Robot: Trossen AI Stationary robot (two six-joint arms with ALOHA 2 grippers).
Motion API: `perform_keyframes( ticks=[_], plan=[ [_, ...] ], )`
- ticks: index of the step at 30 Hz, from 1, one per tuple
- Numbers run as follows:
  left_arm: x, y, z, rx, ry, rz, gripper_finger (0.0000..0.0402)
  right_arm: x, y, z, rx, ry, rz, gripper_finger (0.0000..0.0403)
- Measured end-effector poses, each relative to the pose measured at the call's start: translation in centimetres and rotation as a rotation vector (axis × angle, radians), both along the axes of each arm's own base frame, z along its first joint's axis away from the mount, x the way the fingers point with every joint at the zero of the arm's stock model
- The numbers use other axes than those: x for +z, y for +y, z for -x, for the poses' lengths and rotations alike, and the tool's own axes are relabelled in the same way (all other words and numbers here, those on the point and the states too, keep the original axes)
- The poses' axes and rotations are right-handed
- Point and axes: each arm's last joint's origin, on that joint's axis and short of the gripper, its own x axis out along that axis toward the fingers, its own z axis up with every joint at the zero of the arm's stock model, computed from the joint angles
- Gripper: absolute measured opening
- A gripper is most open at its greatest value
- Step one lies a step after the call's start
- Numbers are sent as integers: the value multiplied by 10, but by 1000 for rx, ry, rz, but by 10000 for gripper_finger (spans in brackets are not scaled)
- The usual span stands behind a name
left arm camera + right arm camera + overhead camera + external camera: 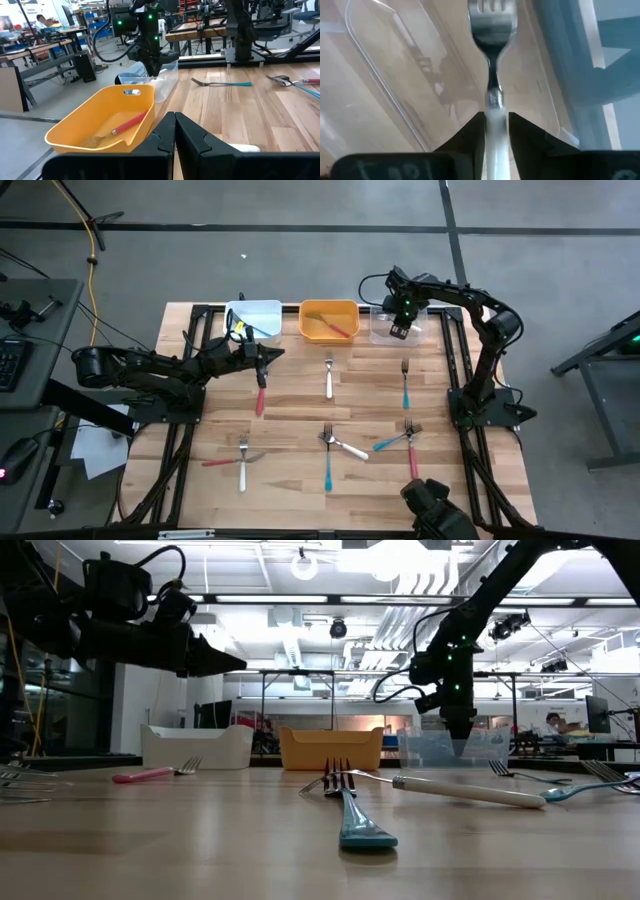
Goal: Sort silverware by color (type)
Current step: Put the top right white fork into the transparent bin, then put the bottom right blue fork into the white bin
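Evidently the right tool [496, 125] hangs over the clear bin [392, 326] at the tabletop's far edge, its fingers flanking a white-handled fork [492, 60], about level, so it drops inside; whether they clamp it I cannot tell. The left tool [262, 360], clenched empty, waits above a red-handled fork [260, 398].

I see three bins: white bin [254, 319], orange bin [329, 320] with a red-handled fork [339, 328] in it, clear bin [398, 326]. My table [300, 400] is pale wood planks on a black frame. Forks have silver tines; handles are red [261, 400], white [329, 384] and blue [405, 393]. The fork at my right wrist [492, 95] has a white handle. Both arms are black.
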Motion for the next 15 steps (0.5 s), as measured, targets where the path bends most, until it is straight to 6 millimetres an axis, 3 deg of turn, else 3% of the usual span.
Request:
perform_keyframes(
  ticks=[9,15],
  plan=[
    [-7,1,-2,10,33,6,1,33,4,-6,-65,17,-33,119],
    [-9,2,-3,10,43,9,1,74,32,-13,-36,-76,45,66]
  ],
)
